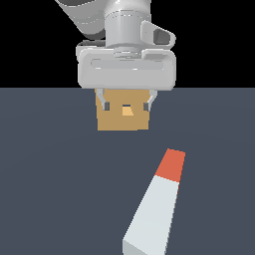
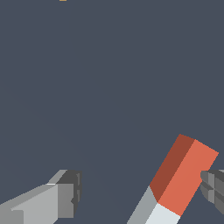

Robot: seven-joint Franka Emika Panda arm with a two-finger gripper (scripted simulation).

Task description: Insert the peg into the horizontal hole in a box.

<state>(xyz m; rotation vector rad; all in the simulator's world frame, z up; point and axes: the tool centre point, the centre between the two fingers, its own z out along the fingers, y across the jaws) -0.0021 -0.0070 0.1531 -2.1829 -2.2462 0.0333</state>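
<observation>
Exterior view: the claw (image 1: 126,105) hangs with its jaws spread and empty in front of the tan box (image 1: 123,119), partly covering the box's upper face; the hole (image 1: 127,111) shows between the fingers; the peg (image 1: 156,206) lies flat on the dark desk (image 1: 50,174), nearer the camera and well apart from the box, its orange-red end toward the box. Wrist view: the peg's (image 2: 183,179) orange-red end lies just beside one finger (image 2: 213,189).
</observation>
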